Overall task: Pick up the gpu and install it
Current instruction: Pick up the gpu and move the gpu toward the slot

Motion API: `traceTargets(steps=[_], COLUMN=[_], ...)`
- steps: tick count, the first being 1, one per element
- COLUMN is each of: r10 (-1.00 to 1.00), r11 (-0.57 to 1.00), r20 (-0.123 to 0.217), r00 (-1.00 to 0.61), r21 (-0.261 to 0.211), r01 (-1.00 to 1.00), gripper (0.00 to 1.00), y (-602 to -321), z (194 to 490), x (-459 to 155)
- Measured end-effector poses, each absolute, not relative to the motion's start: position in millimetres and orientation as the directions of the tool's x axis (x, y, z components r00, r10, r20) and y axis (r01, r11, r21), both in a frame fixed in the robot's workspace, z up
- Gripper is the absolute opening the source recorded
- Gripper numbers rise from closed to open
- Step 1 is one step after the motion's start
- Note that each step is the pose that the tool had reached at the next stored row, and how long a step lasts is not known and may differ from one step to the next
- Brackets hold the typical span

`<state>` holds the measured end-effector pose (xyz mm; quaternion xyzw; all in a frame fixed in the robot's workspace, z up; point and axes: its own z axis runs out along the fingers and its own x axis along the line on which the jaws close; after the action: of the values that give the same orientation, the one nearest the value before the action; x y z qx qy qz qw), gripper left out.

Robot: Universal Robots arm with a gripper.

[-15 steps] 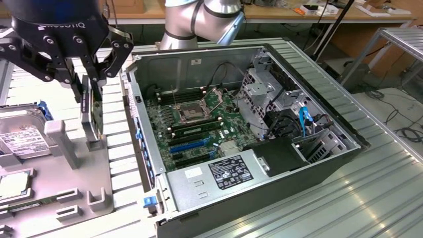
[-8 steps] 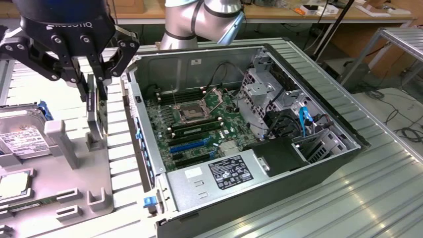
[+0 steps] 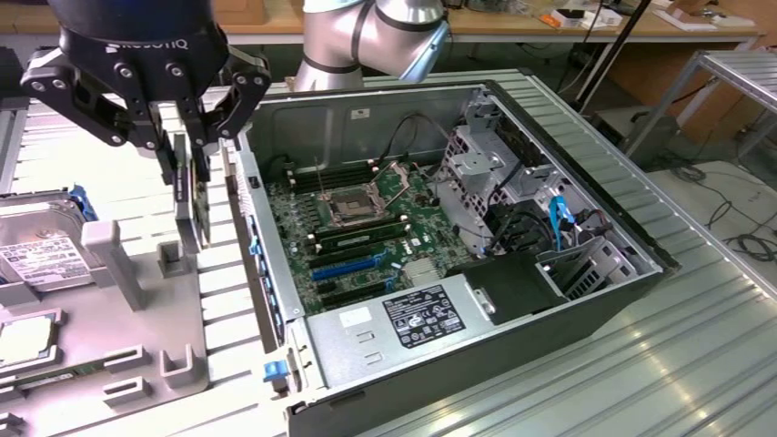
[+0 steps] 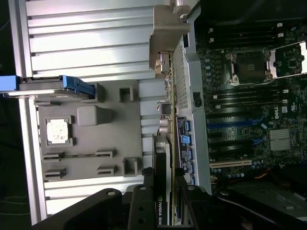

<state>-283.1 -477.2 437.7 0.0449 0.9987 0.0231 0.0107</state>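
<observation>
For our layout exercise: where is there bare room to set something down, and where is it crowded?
Free: ribbed table on the exterior view's right of the computer case; middle of the tray. Crowded: between case and hard drive, where the gripper holds the card.

I see a black gripper (image 3: 192, 153) and a dark card (image 3: 195, 209) with white lettering. Green board (image 3: 364, 214), blue slots (image 3: 346, 267). Grey tray (image 3: 134, 309). Silver ribbed bench (image 3: 692, 364). Drive (image 3: 31, 255): silver, white label, blue rail.

One gpu (image 3: 192, 200), one computer case (image 3: 534, 355), one hard drive (image 3: 36, 250), one tray (image 3: 146, 328)
</observation>
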Motion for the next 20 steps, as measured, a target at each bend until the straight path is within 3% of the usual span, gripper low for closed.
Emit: traceTargets(steps=[20], r10=[0.09], r11=[0.995], r20=[-0.019], r00=[-0.996], r21=[0.047], r01=[0.089], gripper=[0.27], y=[-477], z=[439], x=[-270])
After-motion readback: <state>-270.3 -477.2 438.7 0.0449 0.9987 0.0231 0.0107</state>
